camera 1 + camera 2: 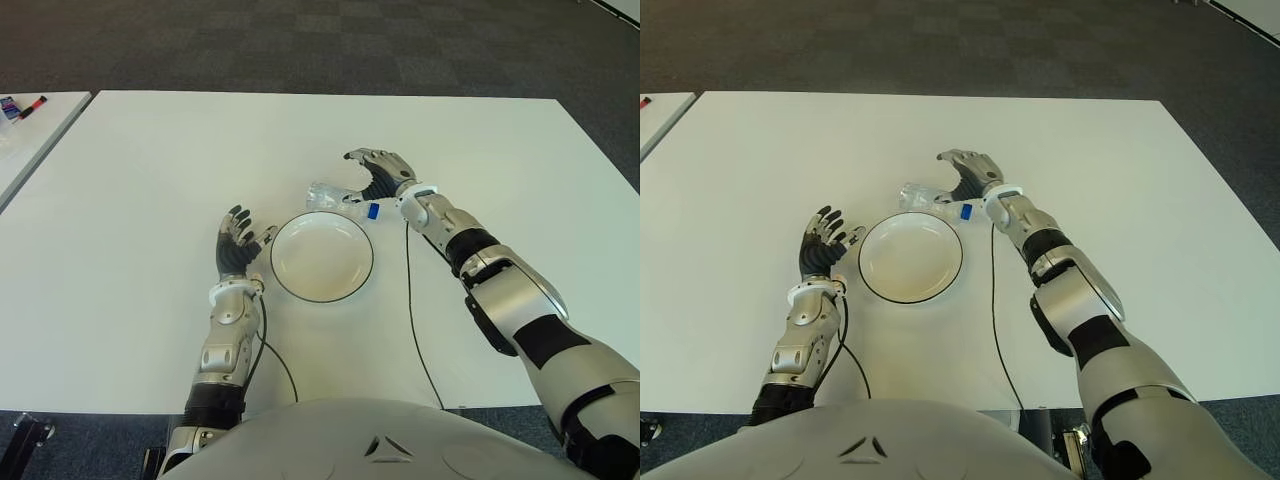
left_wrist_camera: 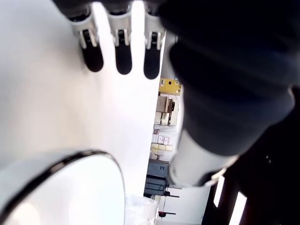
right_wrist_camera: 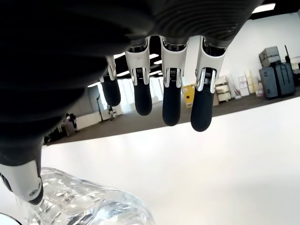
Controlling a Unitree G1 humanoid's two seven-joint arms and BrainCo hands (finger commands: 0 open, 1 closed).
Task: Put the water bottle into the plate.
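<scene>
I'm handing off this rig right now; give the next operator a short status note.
Right hand: open, fingers spread over the clear plastic water bottle with blue cap, not gripping.
Left hand: open, idle, left of the white round plate with dark rim.
Bottle lies on its side on the white table, just beyond the plate's far edge.
Done: approach.
Left: grasp the bottle, place it in the plate.

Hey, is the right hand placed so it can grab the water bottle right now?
Not yet. The right hand is open just behind the water bottle, which lies on its side beyond the plate. The bottle is not between thumb and fingers.
</scene>
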